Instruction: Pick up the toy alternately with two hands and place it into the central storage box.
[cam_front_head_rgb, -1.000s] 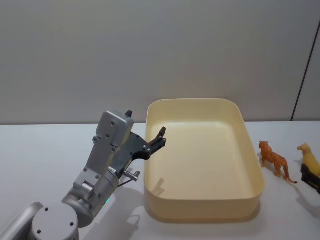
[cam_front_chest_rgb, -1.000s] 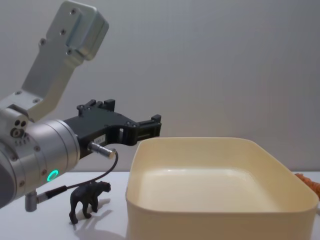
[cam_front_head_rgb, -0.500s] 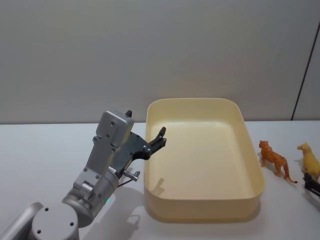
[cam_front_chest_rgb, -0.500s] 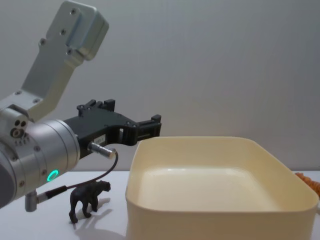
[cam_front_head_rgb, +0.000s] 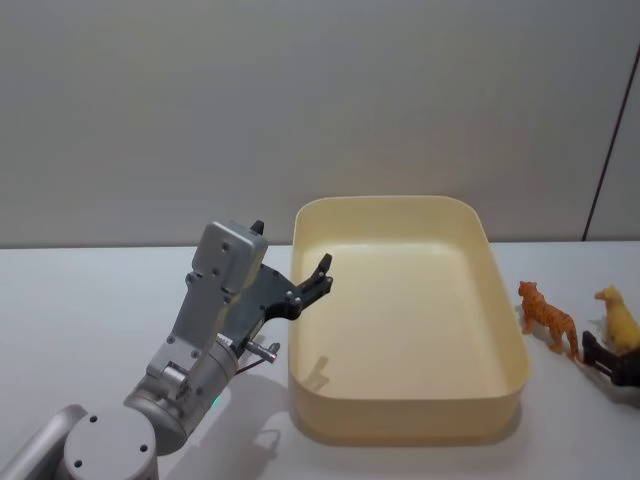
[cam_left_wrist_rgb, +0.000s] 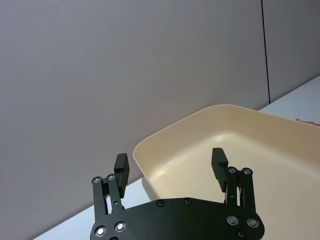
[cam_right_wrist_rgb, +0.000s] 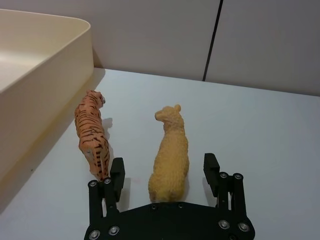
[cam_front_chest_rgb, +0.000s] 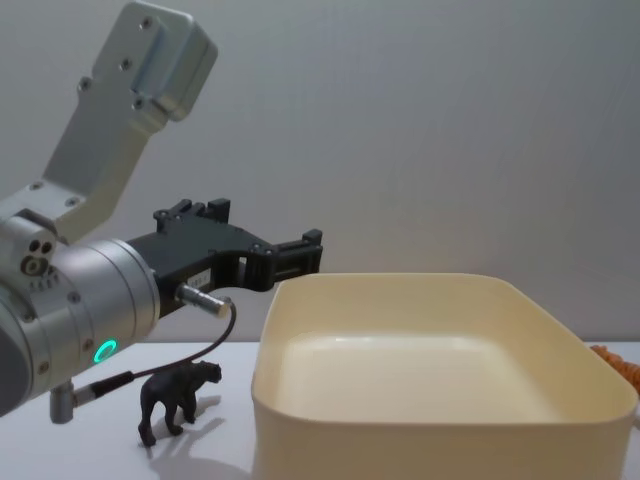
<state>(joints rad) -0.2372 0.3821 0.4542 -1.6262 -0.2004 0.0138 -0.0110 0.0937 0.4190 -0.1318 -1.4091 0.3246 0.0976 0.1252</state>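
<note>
Our right gripper (cam_right_wrist_rgb: 164, 166), spread wide, flanks the yellow toy (cam_right_wrist_rgb: 170, 145) right of the storage box (cam_front_head_rgb: 405, 422); our left gripper (cam_left_wrist_rgb: 170, 161), equally wide, hovers by its left rim.

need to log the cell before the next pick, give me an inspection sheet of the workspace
surface: white table, no marks seen
job's things: cream storage box, nothing in it; orange tiger and yellow toy animal stand to its right; black toy animal stands to its left
clutter: nothing seen
grippers: left pincer open, empty, raised at the box's left rim; right pincer open, straddling the yellow toy animal's rear
cables: black cable loops from the left arm
surroundings: grey wall, dark vertical seam at right
</note>
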